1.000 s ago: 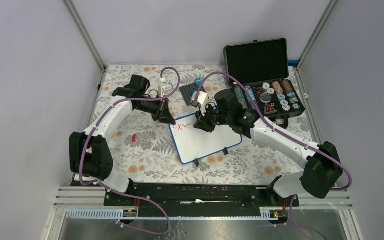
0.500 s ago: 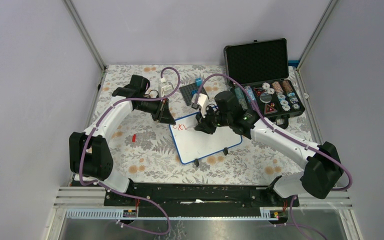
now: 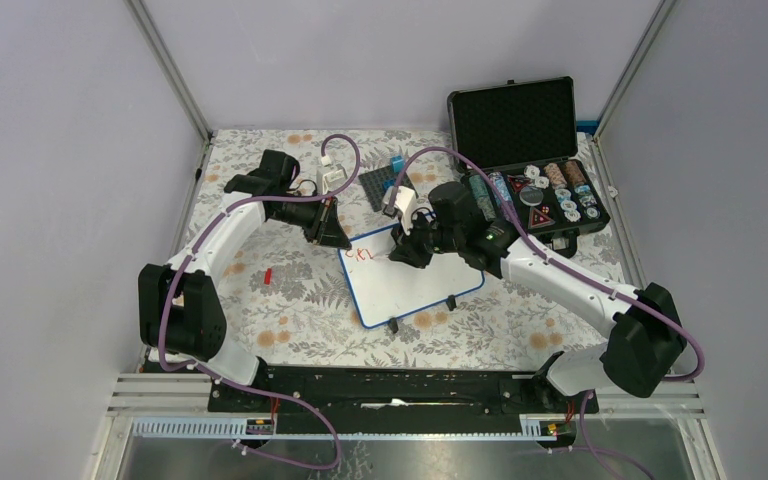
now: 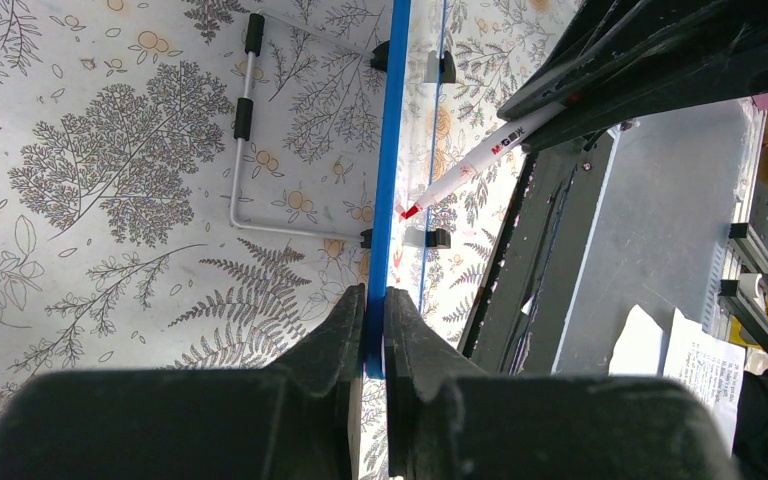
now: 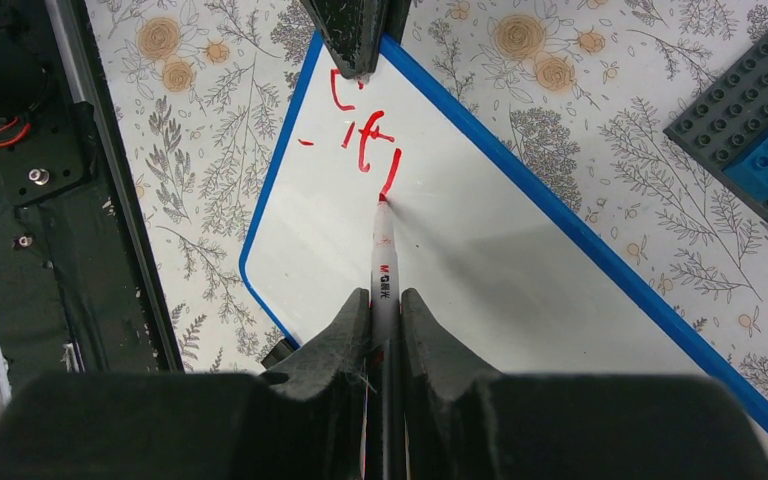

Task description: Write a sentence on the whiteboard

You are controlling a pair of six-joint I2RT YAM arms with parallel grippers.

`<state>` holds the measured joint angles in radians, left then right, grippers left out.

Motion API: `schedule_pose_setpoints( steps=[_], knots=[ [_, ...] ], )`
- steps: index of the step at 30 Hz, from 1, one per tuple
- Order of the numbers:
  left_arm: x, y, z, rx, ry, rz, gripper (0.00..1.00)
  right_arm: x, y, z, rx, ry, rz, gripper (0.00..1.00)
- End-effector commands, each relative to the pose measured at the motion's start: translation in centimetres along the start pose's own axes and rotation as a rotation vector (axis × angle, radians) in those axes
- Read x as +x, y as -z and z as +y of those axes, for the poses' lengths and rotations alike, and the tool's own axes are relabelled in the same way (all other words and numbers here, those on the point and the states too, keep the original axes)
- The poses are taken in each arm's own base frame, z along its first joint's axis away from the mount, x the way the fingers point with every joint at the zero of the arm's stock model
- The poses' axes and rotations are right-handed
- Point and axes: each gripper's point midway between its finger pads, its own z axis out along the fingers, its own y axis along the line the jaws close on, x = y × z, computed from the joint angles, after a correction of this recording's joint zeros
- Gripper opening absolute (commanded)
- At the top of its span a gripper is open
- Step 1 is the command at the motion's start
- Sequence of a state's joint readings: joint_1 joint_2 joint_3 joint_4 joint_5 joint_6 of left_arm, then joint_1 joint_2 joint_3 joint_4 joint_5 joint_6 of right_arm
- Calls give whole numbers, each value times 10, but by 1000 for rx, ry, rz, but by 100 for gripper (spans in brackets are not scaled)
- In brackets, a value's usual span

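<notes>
One whiteboard [image 3: 415, 285] in left jaws, one marker [image 5: 384, 255] in right jaws

red strokes [image 5: 391, 172] mark the blue-rimmed white whiteboard [image 3: 415, 285] on a grey-and-orange floral tablecloth [image 3: 290, 290].

The desk [image 3: 290, 290] has grey leaves and orange flowers printed all over its top. The whiteboard [image 3: 420, 285] sits near the middle, on small black feet. At the back on the right is a black case [image 3: 512, 122]. It is open, with its lid standing up. Just behind the whiteboard lies a dark grey block plate [image 3: 378, 186] with a blue brick [image 3: 397, 164] at its far edge. A small red piece [image 3: 268, 275] lies alone on the left side.
</notes>
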<state>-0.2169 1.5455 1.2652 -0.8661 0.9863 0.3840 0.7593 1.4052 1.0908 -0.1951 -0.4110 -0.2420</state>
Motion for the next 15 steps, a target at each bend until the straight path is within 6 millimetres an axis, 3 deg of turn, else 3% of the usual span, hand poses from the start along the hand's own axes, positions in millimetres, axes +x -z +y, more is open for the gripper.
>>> schedule_pose_setpoints(
  steps=[1, 15],
  knots=[
    [-4, 3, -1, -16, -44, -21, 0, -28, 0, -13, 55, 17, -71, 0],
    [-5, 3, -1, -17, -43, -22, 0, -39, 6, -23, 76, -6, -103, 0]
  ],
)
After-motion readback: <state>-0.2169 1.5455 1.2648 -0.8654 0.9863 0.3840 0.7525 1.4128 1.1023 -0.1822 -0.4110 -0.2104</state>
